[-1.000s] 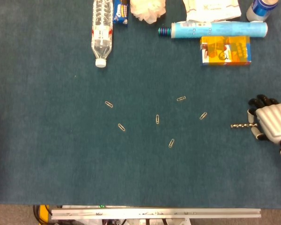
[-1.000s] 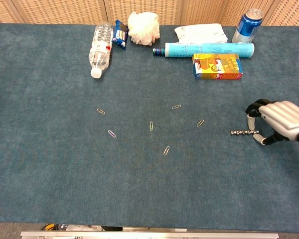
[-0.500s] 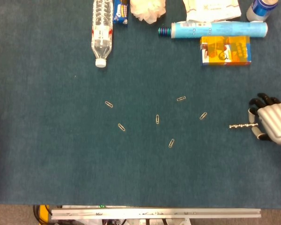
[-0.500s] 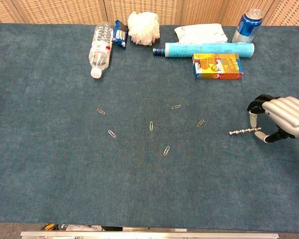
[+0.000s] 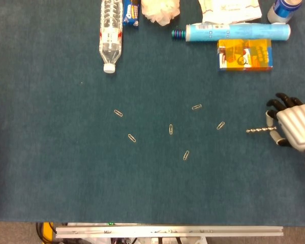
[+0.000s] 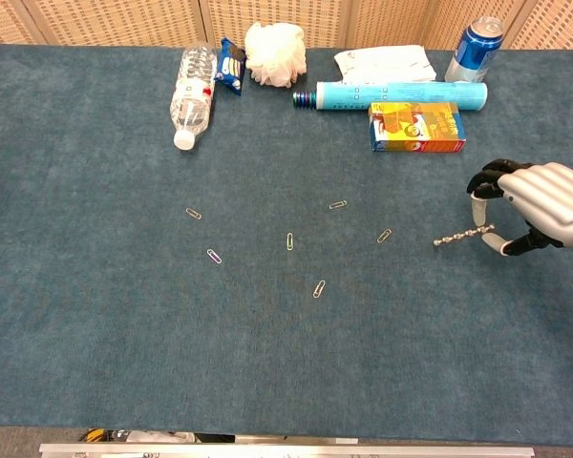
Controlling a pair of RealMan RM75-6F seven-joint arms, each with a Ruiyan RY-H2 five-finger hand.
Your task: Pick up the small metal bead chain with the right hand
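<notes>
A short silver bead chain (image 5: 259, 130) (image 6: 461, 236) sticks out leftward from my right hand (image 5: 292, 126) (image 6: 535, 218), which pinches its right end between thumb and a finger at the table's right side. In the chest view the chain slants up toward the hand and looks lifted off the blue cloth. The other fingers are stretched out. My left hand shows in neither view.
Several paper clips (image 5: 171, 129) lie scattered mid-table. Along the far edge lie a water bottle (image 5: 111, 31), a blue tube (image 5: 234, 33), an orange box (image 5: 244, 54), a can (image 6: 475, 49), a white puff (image 6: 274, 52) and a paper packet (image 6: 386, 63).
My right hand has risen and shifted slightly toward the far side, taking the bead chain with it; the chain's free end now points left and hangs off the cloth.
</notes>
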